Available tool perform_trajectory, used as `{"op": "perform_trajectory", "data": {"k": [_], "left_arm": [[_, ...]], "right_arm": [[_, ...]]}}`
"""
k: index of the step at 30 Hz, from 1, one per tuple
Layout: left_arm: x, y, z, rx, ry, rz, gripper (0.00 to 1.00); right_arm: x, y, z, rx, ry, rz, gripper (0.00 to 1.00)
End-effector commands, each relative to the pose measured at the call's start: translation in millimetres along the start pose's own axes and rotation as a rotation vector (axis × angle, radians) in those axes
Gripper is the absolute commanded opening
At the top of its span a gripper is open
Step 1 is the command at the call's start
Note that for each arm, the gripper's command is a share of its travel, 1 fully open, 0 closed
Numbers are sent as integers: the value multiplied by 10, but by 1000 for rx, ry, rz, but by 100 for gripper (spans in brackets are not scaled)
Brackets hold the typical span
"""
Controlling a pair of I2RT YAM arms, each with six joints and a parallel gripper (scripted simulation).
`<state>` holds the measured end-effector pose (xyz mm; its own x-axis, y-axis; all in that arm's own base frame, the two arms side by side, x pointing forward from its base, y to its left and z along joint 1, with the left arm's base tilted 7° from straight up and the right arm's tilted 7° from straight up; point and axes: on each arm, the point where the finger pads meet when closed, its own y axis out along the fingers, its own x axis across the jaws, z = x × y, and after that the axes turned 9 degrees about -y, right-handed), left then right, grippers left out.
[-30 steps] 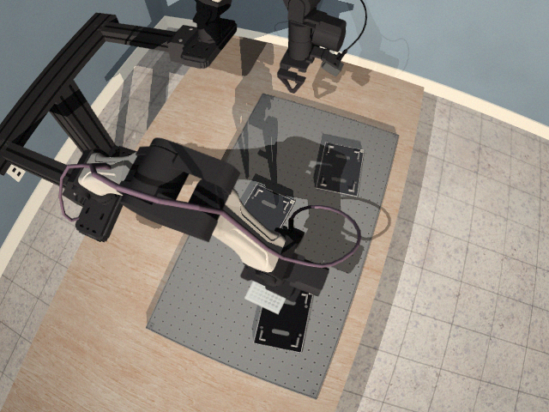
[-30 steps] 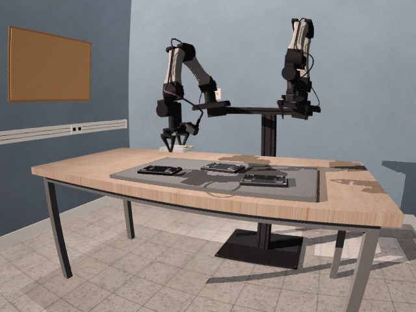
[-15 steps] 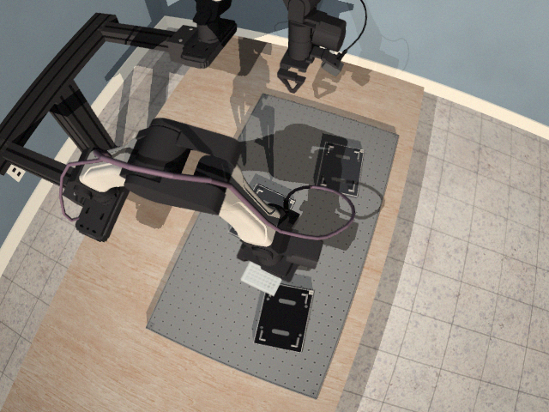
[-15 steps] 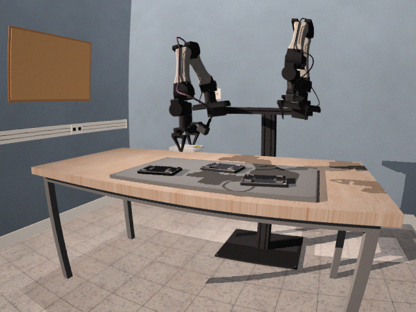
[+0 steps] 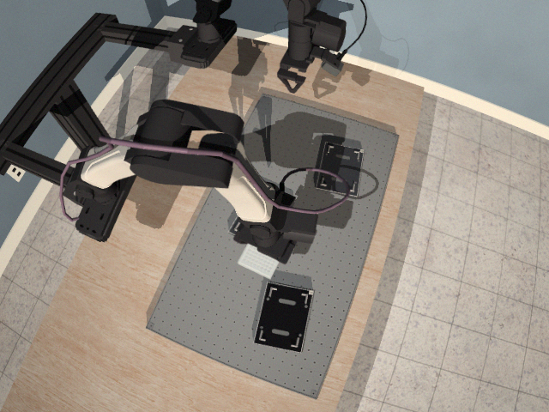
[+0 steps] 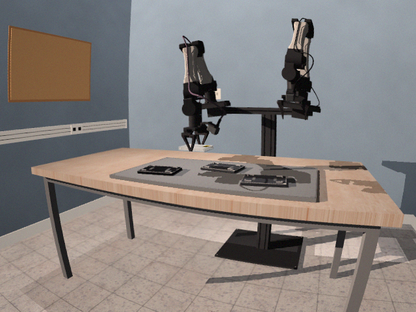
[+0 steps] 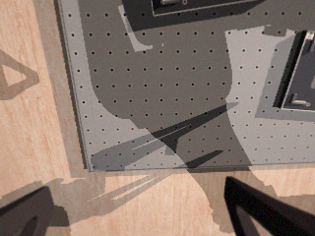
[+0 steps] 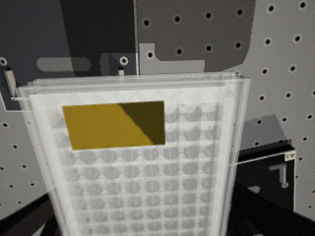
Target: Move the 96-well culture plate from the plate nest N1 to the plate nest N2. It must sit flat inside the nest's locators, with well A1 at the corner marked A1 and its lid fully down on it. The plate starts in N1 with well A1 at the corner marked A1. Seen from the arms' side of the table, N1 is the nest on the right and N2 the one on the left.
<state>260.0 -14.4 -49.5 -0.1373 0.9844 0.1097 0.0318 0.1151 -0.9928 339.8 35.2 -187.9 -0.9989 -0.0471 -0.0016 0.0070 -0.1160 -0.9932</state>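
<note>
You have the grey pegboard (image 5: 213,283) (image 6: 188,180) (image 7: 246,79) (image 8: 276,49) below, with N1 (image 5: 283,317) (image 6: 159,169) (image 8: 266,187) vacated and N2 (image 5: 328,160) (image 6: 264,180) (image 7: 221,7) waiting. The culture plate (image 5: 257,261) (image 6: 196,150) (image 8: 143,187) hangs above the board, outside both nests, pinched across its sides by your right gripper (image 5: 262,255) (image 6: 196,146) (image 8: 145,189); your left gripper (image 5: 292,89) (image 6: 294,117) (image 7: 139,190) stands spread. Expect light, stiff, slippery, crackable plastic. Grip the lower skirt, never the loose lid (image 8: 197,95); keep it level.
</note>
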Motion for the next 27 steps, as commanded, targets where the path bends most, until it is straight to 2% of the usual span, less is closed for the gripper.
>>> {"op": "perform_trajectory", "data": {"k": [1, 21, 27], "left_arm": [[-30, -27, -55, -17, 9, 7, 100], [-30, -27, -55, -17, 9, 7, 100], [-30, -27, -55, -17, 9, 7, 100]], "right_arm": [[-141, -149, -116, -1, 29, 74, 0], [72, -150, -613, -12, 30, 82, 0], [294, -48, -765, -4, 26, 47, 0]]}}
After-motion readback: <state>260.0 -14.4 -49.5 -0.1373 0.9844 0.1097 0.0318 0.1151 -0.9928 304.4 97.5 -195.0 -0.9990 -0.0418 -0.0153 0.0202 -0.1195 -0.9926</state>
